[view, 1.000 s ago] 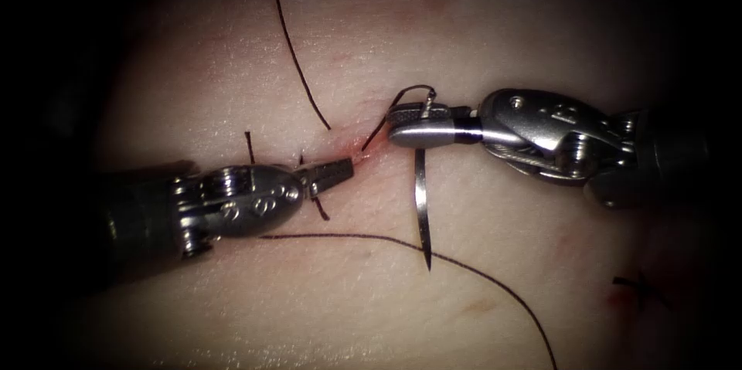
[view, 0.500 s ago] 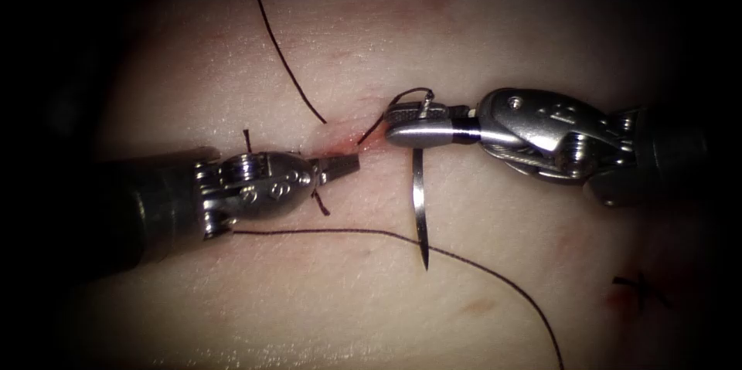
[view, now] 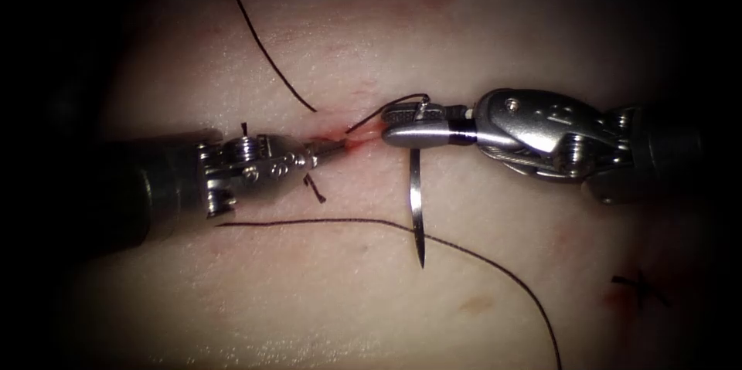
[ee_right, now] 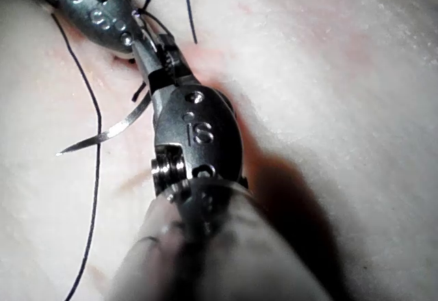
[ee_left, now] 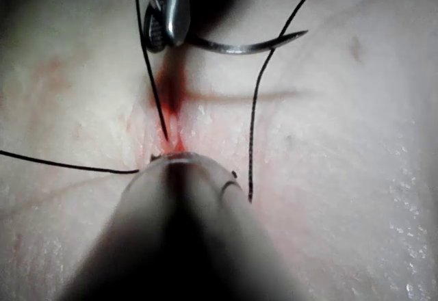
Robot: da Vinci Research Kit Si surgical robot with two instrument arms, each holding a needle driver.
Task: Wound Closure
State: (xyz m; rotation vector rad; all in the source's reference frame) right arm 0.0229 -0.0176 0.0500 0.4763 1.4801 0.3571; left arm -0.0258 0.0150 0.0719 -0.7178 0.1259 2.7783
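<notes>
Needle [view: 416, 208]: clamped near its thread end by the right tool, free of the tissue, curve hanging toward the near side, tip just over the thread, right of the cut's red end.
Right tool [view: 402, 129]: jaws closed on the needle.
Left tool [view: 328, 148]: jaws pinched together at the cut; whether they grip tissue or thread, I cannot tell.
Thread [view: 495, 266]: from the needle's end into the cut [view: 340, 140]; another strand loops across the near tissue [view: 325, 293].
Red fluid [ee_left: 171, 92]: along the cut.
</notes>
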